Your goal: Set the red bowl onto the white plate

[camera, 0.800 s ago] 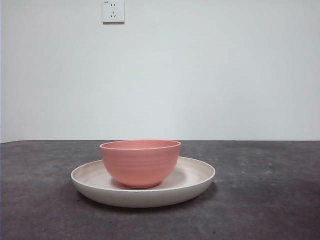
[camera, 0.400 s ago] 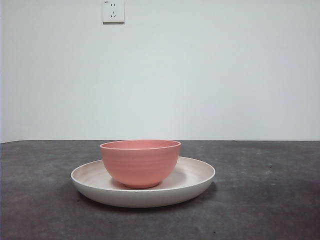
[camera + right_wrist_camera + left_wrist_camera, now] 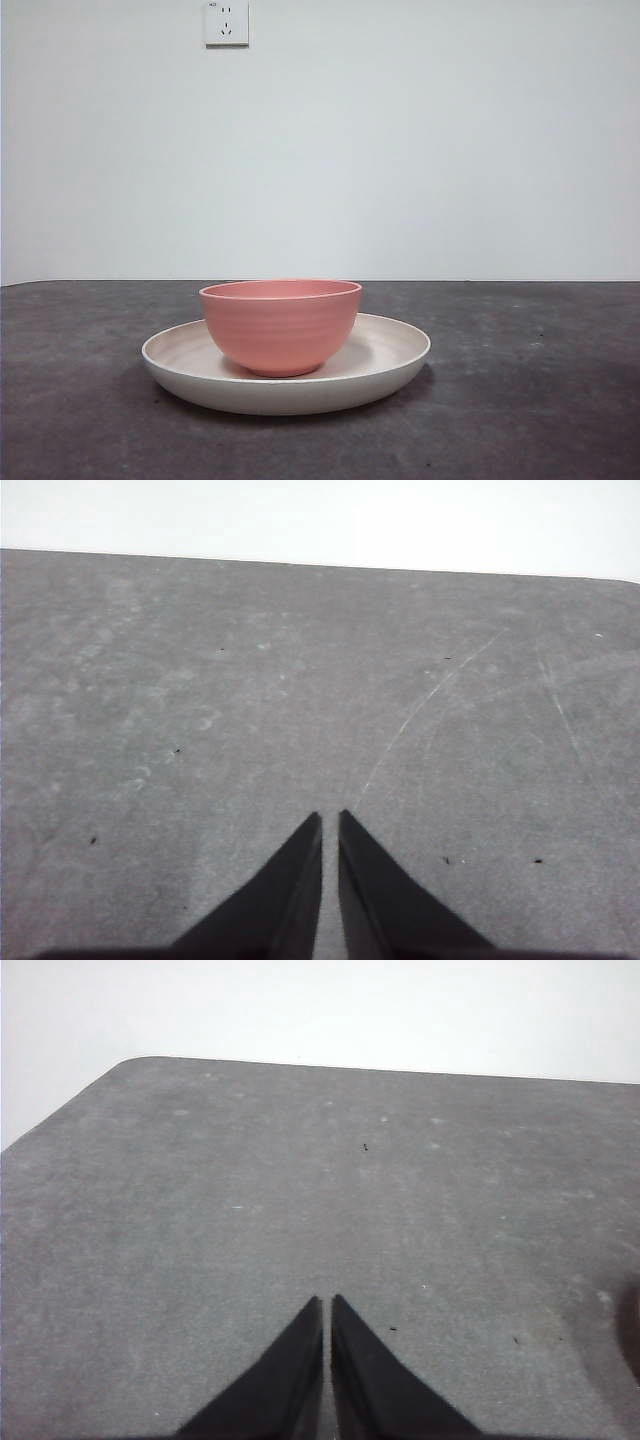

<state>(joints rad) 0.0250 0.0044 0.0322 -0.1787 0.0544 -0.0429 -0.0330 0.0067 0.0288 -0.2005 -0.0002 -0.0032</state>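
Note:
The red bowl stands upright inside the white plate at the middle of the dark table in the front view. No arm shows in that view. My left gripper is shut and empty over bare table in the left wrist view. My right gripper is shut and empty over bare table in the right wrist view. Neither wrist view shows the bowl or the plate, except for a sliver of the plate at the right edge of the left one.
A white wall with a socket stands behind the table. The table's far edge and a rounded corner show in the left wrist view. The grey tabletop has faint scratches.

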